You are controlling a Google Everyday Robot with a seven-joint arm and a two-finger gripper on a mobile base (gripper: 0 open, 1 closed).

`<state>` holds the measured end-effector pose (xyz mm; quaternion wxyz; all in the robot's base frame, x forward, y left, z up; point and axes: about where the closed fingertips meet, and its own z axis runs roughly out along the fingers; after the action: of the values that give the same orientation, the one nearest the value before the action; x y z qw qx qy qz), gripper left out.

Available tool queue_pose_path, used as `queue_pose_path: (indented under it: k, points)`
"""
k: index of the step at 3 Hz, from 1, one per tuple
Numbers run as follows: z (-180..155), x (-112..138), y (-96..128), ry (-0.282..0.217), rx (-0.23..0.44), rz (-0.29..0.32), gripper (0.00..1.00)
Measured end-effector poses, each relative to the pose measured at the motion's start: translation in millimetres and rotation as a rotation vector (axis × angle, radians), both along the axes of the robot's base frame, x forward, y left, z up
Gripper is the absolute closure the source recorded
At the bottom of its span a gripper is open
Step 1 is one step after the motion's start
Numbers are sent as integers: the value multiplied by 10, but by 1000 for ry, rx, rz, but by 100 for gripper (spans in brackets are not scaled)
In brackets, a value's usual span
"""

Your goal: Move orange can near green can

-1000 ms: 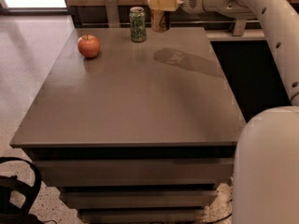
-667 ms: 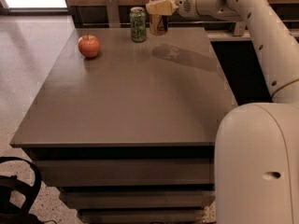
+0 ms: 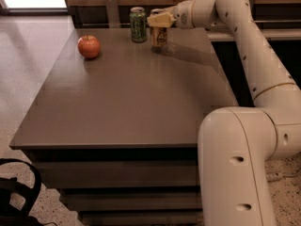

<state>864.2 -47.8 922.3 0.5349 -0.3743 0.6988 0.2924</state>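
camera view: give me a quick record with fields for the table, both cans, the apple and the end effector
table: grey-brown flat top
green can: upright at the far edge, nothing touching it
orange can: upright, just right of the green can in the view, a narrow gap between them
end effector: at the far edge, shut on the orange can's top
apple: red, far left part of the table, apart from both cans
task state: orange can already close beside the green can, not yet released

Shiny metal, matt table (image 3: 131,102)
We see the smooth tan gripper (image 3: 160,21) clasping the glossy metal orange can (image 3: 158,36) by its top; the green can (image 3: 138,26) gleams likewise.
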Motion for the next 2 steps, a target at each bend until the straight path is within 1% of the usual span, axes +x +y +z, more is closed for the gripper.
queue_pose_path:
  k: [1, 2]
  points:
    - [-203, 88, -1, 42, 17, -7, 100]
    - [-292, 171, -43, 53, 9, -36, 81]
